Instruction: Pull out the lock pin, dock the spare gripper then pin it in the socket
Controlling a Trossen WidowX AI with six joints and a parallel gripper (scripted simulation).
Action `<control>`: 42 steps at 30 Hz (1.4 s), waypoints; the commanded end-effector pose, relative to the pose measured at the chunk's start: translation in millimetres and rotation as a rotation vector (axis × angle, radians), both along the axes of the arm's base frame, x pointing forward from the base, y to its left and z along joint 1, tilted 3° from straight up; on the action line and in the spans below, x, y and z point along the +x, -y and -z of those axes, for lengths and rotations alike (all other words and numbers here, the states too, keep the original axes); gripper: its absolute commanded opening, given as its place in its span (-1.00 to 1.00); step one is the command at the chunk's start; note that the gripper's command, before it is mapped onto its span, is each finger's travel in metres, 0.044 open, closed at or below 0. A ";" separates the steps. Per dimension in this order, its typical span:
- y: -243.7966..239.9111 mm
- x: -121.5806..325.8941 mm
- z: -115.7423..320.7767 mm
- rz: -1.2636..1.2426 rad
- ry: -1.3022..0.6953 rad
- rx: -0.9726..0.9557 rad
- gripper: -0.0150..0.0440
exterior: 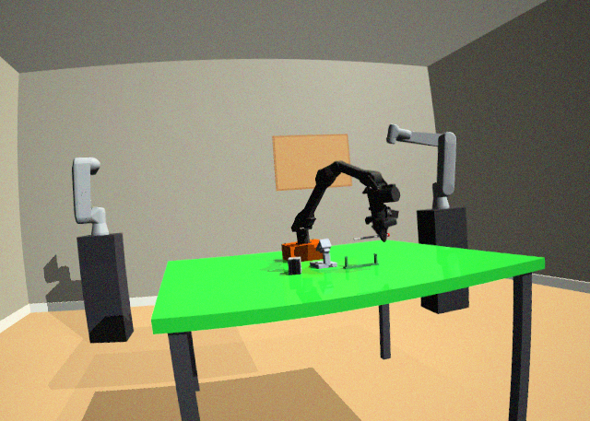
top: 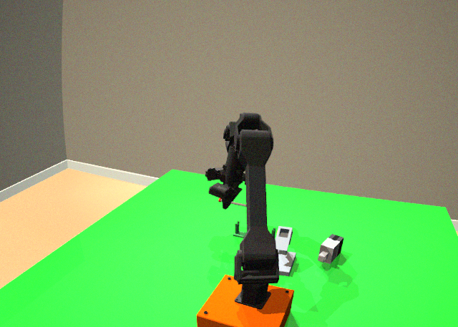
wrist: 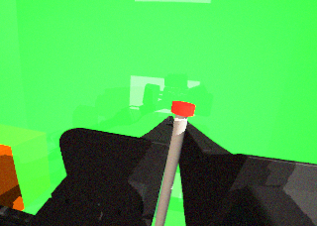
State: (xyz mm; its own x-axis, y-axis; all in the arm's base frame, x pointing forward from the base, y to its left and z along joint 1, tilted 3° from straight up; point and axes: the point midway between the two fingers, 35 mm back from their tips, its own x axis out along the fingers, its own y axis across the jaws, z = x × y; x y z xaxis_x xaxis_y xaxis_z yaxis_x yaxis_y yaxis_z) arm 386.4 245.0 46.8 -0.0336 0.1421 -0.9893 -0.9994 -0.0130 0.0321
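Wrist view: pincer pinches the pin near its red head; looks stiff, light, probably slippery, so grab there.

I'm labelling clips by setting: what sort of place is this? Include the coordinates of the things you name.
Probably a robotics lab or workshop: a black arm on an orange base [top: 218, 301] [exterior: 291, 251] stands on a green table [top: 129, 260] [exterior: 238, 293], and two grey arms stand on dark pedestals beyond it.
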 end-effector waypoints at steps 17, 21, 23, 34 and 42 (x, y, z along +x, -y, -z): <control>1.1 1.7 28.5 0.005 0.002 0.001 -0.49; 1.3 1.9 34.5 0.005 0.003 0.002 -0.49; 1.4 2.1 37.5 0.005 0.003 0.002 -0.49; 2.0 2.6 54.0 0.004 0.005 0.003 -0.49; 2.3 2.9 62.1 0.004 0.005 0.003 -0.49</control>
